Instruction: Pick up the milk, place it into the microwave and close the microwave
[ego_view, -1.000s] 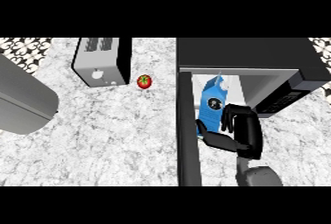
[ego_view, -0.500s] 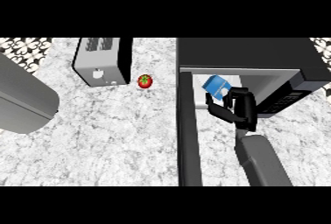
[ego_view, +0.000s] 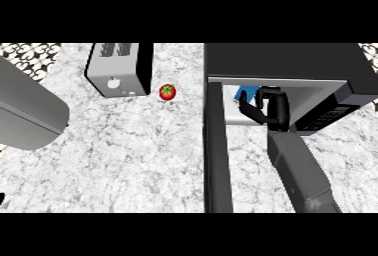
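Note:
The milk (ego_view: 246, 94) is a blue carton, seen just inside the open microwave (ego_view: 295, 62) at the upper right, on its pale floor. My right hand (ego_view: 272, 107) reaches into the opening, its fingers curled against the carton's right side and its thumb just below it, so much of the carton is hidden. The right forearm (ego_view: 299, 170) runs up from the lower edge to the opening. The microwave's door (ego_view: 217, 150) hangs open as a dark strip pointing toward me, left of that arm. My left hand does not show.
A silver toaster (ego_view: 118, 70) stands at the back, left of the microwave, with a red tomato (ego_view: 167, 92) beside it. A large grey rounded shape (ego_view: 29, 115) fills the left edge. Marbled counter (ego_view: 133, 165) lies between it and the door.
My right hand has carried the milk up and away from me, from in front of the microwave into its opening. The arm has stretched out and less of the carton shows.

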